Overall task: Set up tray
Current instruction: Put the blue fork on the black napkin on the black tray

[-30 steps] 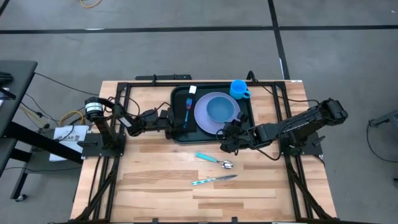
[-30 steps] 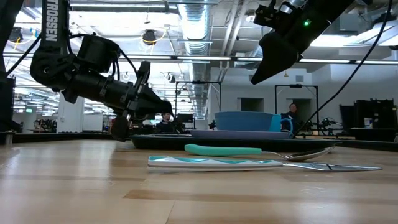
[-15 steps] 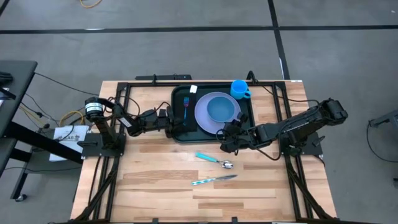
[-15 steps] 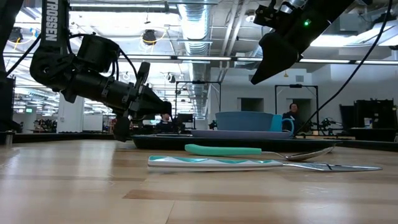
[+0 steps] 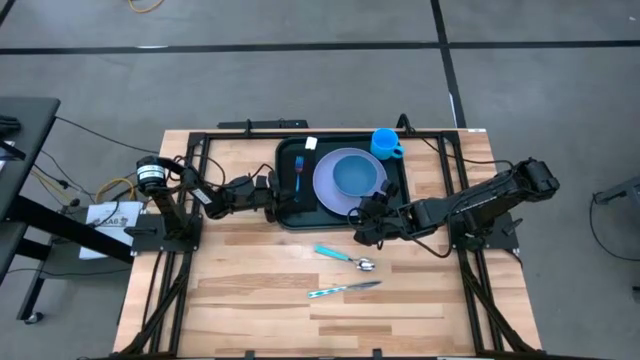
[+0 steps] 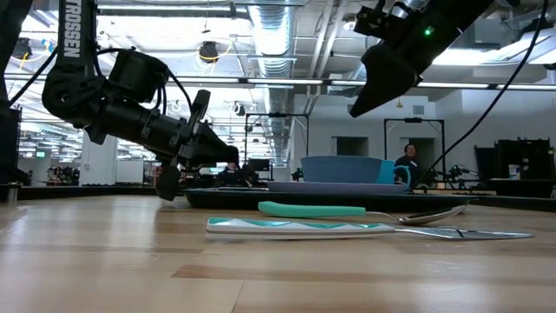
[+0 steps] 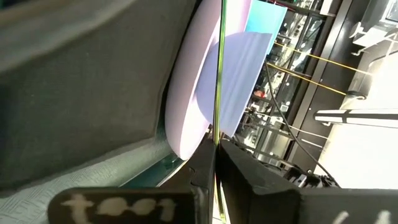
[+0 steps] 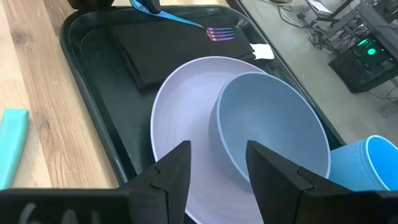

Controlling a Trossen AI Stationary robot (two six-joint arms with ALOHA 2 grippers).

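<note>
The left end effector (image 5: 268,194) sits at the left rim of the large dark green rectangular plastic tray (image 5: 287,210), low over the desk. In the left wrist view its two dark fingers (image 7: 205,165) press close together on a thin fork seen edge-on; contact is read as a grip, though most of that view is filled by blurred dark surface. In the low view the same end effector (image 6: 178,169) angles down toward the tray's near end (image 6: 208,196).

The right end effector (image 5: 362,222) hangs above the tray's front right corner, clear of it. Its fingers (image 8: 177,163) are spread apart and hold nothing; between them shows the round lavender plate (image 8: 186,118).

The tray lies at the far middle of the pale wooden slatted desk (image 5: 250,290). It carries the lavender plate with a smooth grey-blue bowl (image 5: 356,177) on top, and a flat black rectangle (image 8: 161,53); the left end effector holds the blue-handled fork (image 5: 299,173) above that rectangle. A bright blue plastic mug (image 5: 385,143) stands at the tray's far right corner; whether it is inside the rim cannot be told.

On the bare desk nearer the front lie a teal-handled metal spoon (image 5: 343,256) and a teal-patterned knife (image 5: 343,289), well apart from the tray.
</note>
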